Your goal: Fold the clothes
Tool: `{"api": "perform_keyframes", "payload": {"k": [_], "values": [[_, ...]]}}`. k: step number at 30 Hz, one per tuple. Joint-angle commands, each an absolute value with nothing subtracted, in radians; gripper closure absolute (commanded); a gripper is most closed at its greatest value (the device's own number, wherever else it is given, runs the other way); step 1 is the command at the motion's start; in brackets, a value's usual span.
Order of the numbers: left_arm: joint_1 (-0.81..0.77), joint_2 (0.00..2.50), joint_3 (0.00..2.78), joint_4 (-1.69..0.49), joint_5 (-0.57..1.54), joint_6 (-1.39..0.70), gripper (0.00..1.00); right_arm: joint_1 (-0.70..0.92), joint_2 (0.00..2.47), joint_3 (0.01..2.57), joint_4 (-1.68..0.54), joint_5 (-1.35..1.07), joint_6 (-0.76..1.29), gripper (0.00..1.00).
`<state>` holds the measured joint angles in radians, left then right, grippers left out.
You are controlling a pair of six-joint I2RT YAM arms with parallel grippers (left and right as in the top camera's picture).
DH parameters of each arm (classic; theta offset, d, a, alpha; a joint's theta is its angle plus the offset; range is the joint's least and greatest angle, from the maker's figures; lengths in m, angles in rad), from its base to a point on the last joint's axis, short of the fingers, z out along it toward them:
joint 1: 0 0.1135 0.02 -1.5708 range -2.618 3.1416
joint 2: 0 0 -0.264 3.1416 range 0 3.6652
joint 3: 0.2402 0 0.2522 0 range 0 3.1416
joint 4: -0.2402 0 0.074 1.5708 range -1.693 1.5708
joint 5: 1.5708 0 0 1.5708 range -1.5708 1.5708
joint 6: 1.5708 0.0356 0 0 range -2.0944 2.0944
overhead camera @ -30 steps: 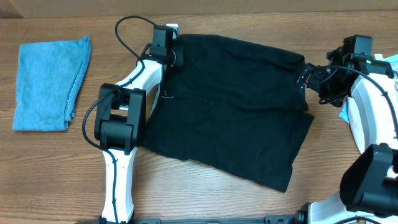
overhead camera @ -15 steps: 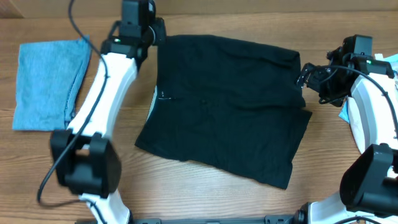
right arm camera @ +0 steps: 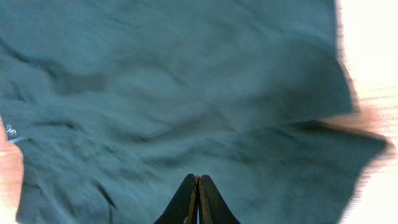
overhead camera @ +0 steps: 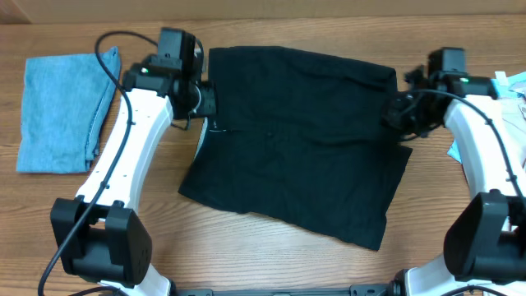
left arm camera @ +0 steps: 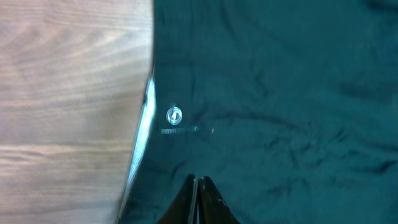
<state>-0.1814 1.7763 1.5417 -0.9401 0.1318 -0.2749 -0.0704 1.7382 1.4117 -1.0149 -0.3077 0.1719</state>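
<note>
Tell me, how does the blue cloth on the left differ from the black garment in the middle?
The blue cloth is light blue and smaller; the black garment is far larger. The blue cloth looks folded into a compact rectangle, while the black garment lies spread out, edges uneven. The left gripper and right gripper flank the black garment; neither is near the blue cloth. Both lie flat on the wooden table.

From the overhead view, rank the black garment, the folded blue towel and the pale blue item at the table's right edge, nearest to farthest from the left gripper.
1. The black garment, its left edge right beside the left gripper.
2. The folded blue towel, off at the table's left end.
3. The pale blue item, at the far right edge.
</note>
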Motion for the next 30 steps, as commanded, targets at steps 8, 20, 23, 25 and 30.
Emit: {"api": "perform_keyframes", "payload": {"k": [8, 20, 23, 25, 30], "values": [[-0.184, 1.762, 1.294, -0.686, 0.232, -0.293, 0.96, 0.073, 1.924, 1.259, -0.686, -0.333, 0.16, 0.96], [-0.184, 1.762, 1.276, -0.702, 0.149, -0.292, 0.87, 0.072, 1.999, 1.551, -0.725, -0.339, 0.156, 0.96], [-0.184, 1.762, 1.276, -0.702, 0.149, -0.292, 0.83, 0.072, 2.014, 1.562, -0.519, -0.3, 0.156, 0.92], [-0.184, 1.762, 1.276, -0.702, 0.146, -0.292, 0.82, 0.072, 2.05, 1.562, -0.421, -0.237, 0.157, 0.93], [-0.184, 1.762, 1.276, -0.699, 0.007, -0.292, 0.81, 0.057, 2.216, 1.562, -0.288, -0.079, 0.16, 0.95]]}}
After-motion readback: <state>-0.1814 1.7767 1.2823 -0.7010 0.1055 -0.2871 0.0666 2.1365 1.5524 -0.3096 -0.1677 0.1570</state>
